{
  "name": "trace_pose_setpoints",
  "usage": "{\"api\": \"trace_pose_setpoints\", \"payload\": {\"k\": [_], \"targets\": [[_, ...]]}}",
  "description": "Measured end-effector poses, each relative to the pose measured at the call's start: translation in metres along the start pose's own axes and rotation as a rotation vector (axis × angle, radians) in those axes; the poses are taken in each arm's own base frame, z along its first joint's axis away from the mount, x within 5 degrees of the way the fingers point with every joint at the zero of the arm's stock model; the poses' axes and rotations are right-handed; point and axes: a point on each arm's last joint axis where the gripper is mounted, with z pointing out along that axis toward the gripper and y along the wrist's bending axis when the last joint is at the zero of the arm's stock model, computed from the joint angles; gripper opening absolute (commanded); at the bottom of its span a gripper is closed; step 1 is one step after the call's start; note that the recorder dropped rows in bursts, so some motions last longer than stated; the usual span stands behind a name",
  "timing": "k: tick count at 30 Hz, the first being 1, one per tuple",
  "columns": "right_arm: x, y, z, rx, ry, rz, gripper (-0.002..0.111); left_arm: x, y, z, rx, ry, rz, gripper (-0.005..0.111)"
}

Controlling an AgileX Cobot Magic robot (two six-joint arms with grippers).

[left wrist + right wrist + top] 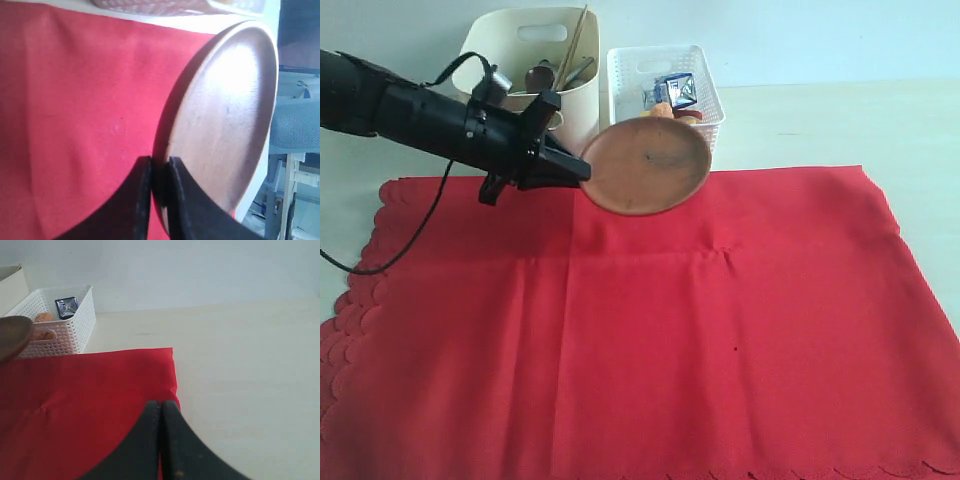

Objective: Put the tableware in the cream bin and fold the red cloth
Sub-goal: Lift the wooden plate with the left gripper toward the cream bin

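Observation:
My left gripper (582,168) is shut on the rim of the round brown plate (646,165), which hangs tilted above the far edge of the red cloth (650,330). The left wrist view shows the plate (225,125) edge pinched between the left gripper's (160,162) two fingers. The cream bin (530,70) stands behind the arm and holds chopsticks (572,45) and other tableware. My right gripper (160,405) is shut and empty, held back on the near side and pointing toward the red cloth's (85,405) far right corner; it is out of the exterior view.
A white lattice basket (665,85) with a milk carton (678,92) and food stands right of the cream bin. The same basket (57,327) shows in the right wrist view. Bare pale table (840,120) lies behind and right of the cloth.

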Motion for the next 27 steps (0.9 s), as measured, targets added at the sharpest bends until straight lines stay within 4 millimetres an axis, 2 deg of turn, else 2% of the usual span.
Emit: {"api": "trace_pose_setpoints", "payload": {"k": [14, 20, 27], "targets": [[0.000, 0.000, 0.000, 0.000, 0.000, 0.000, 0.000, 0.000, -0.047, -0.073, 0.009, -0.032, 0.177, 0.000], [0.000, 0.000, 0.000, 0.000, 0.000, 0.000, 0.000, -0.001, -0.065, -0.112, 0.011, -0.114, 0.222, 0.000], [0.000, 0.000, 0.000, 0.000, 0.000, 0.000, 0.000, -0.009, -0.058, -0.142, -0.022, -0.217, 0.208, 0.000]]}}
